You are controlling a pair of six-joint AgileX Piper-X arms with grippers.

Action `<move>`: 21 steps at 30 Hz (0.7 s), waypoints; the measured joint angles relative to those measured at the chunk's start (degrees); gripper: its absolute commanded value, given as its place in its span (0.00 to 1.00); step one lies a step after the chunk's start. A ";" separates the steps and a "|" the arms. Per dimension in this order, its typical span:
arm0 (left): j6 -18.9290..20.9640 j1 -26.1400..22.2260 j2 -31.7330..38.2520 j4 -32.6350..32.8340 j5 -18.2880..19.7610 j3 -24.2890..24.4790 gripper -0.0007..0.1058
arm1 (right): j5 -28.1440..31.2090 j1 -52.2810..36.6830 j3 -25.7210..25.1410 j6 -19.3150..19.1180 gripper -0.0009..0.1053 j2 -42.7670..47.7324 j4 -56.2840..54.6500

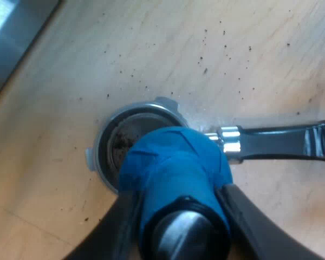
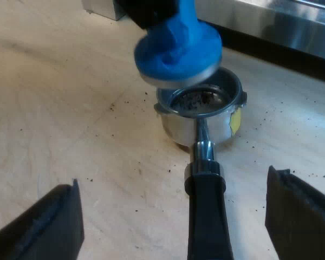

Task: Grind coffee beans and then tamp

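Observation:
A blue tamper [image 1: 173, 173] is in my left gripper [image 1: 179, 216], whose black fingers [image 1: 244, 216] are shut on its sides. It hangs just above the metal holder's basket [image 1: 124, 135], partly covering the rim and not pressed in. Dark coffee grounds [image 2: 197, 100] lie inside the basket [image 2: 200, 116]. The holder rests on the wooden table, and its dark handle [image 2: 206, 206] runs between the fingers of my right gripper [image 2: 173, 208]. That gripper is open and apart from the handle. In the right wrist view the tamper [image 2: 176, 51] floats tilted over the basket under the left gripper [image 2: 151, 11].
The espresso machine's steel base [image 2: 271, 21] stands just beyond the holder, and a steel edge [image 1: 11, 38] shows near the tamper's side. Loose coffee grounds [image 1: 227, 51] are scattered on the wooden table [image 2: 70, 108] around the holder.

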State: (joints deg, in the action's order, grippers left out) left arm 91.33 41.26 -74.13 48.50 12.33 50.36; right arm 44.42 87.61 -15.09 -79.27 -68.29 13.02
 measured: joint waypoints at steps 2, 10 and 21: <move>0.00 0.00 -0.43 -0.24 0.00 0.00 0.01 | 0.00 0.00 0.00 0.00 0.68 0.00 0.00; 0.00 0.00 -4.45 -2.79 -1.84 0.15 0.01 | 0.00 0.00 0.00 0.00 0.68 0.00 0.00; 0.00 0.00 -9.08 -3.74 -1.52 0.35 0.01 | 0.00 0.00 0.00 0.00 0.68 0.00 0.00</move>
State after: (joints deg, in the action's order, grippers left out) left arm 91.33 41.26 -83.21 44.76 10.81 50.71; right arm 44.42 87.61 -15.09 -79.27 -68.29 13.02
